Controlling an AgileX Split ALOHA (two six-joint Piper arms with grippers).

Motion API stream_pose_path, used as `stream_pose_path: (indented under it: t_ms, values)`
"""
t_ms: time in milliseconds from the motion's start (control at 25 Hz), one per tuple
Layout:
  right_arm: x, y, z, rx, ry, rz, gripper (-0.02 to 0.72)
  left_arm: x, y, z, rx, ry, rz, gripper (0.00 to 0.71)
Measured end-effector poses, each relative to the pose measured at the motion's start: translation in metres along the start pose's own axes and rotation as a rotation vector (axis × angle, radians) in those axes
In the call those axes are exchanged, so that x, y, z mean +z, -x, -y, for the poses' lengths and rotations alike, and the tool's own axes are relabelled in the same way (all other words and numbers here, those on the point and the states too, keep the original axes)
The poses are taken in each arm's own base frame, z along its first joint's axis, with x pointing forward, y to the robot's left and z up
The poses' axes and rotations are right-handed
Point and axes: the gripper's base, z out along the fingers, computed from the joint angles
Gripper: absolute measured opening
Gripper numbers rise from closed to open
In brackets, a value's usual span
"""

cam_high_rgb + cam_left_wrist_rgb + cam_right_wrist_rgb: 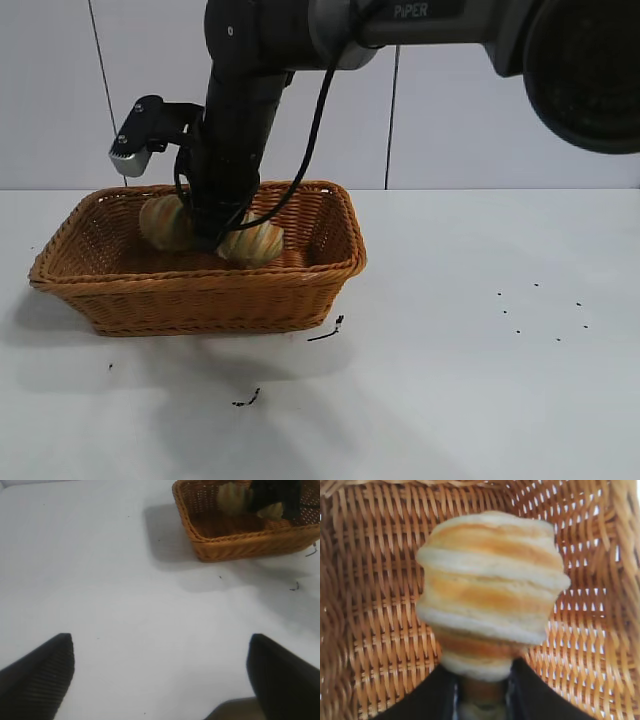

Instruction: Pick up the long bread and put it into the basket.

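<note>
The long bread is a golden-tan loaf with pale ridged stripes, held inside the basket, an orange-brown wicker one at the left of the table. My right gripper reaches down into the basket and is shut on the loaf's middle. In the right wrist view the bread fills the centre over the woven basket floor, with my right gripper clamped on its middle. My left gripper is open and empty over bare table. From there the basket is far off.
Small dark scraps lie on the white table in front of the basket and nearer the front. Several dark specks dot the table at the right. A pale wall stands behind the table.
</note>
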Motion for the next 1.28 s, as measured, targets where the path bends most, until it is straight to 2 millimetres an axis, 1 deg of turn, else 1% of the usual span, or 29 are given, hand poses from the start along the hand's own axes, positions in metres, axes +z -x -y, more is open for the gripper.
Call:
stream_pose_path:
  t_ms: [80, 160, 280, 440, 600, 680, 720, 800, 880, 960, 1160, 1200, 1280]
  values:
    - [-0.003, 0.001, 0.001, 0.005, -0.003, 0.004, 0.591, 0.000, 0.000, 0.000, 0.000, 0.000, 0.000, 0.696]
    - [-0.012, 0.004, 0.003, 0.006, -0.016, 0.018, 0.599, 0.000, 0.000, 0.000, 0.000, 0.000, 0.000, 0.696]
    - [-0.035, 0.011, 0.009, 0.010, -0.044, 0.051, 0.600, 0.000, 0.000, 0.000, 0.000, 0.000, 0.000, 0.696]
    - [-0.057, 0.017, 0.013, 0.054, -0.065, 0.080, 0.600, 0.000, 0.000, 0.000, 0.000, 0.000, 0.000, 0.696]
    - [-0.083, 0.015, 0.023, 0.219, -0.085, 0.110, 0.600, 0.000, 0.000, 0.000, 0.000, 0.000, 0.000, 0.696]
    - [-0.095, 0.010, 0.032, 0.369, -0.093, 0.121, 0.600, 0.000, 0.000, 0.000, 0.000, 0.000, 0.000, 0.696]
    - [-0.101, 0.006, 0.037, 0.480, -0.099, 0.129, 0.600, 0.000, 0.000, 0.000, 0.000, 0.000, 0.000, 0.696]
    - [-0.111, -0.005, 0.050, 0.664, -0.121, 0.137, 0.600, 0.000, 0.000, 0.000, 0.000, 0.000, 0.000, 0.696]
    - [-0.117, -0.020, 0.062, 0.813, -0.135, 0.125, 0.600, 0.000, 0.000, 0.000, 0.000, 0.000, 0.000, 0.696]
    - [-0.120, -0.041, 0.076, 0.922, -0.149, 0.094, 0.600, 0.000, 0.000, 0.000, 0.000, 0.000, 0.000, 0.696]
    - [-0.129, -0.099, 0.110, 1.058, -0.194, 0.009, 0.600, 0.000, 0.000, 0.000, 0.000, 0.000, 0.000, 0.696]
    - [-0.132, -0.115, 0.119, 1.090, -0.213, -0.008, 0.600, 0.000, 0.000, 0.000, 0.000, 0.000, 0.000, 0.696]
    - [-0.138, -0.142, 0.132, 1.142, -0.235, -0.030, 0.600, 0.000, 0.000, 0.000, 0.000, 0.000, 0.000, 0.696]
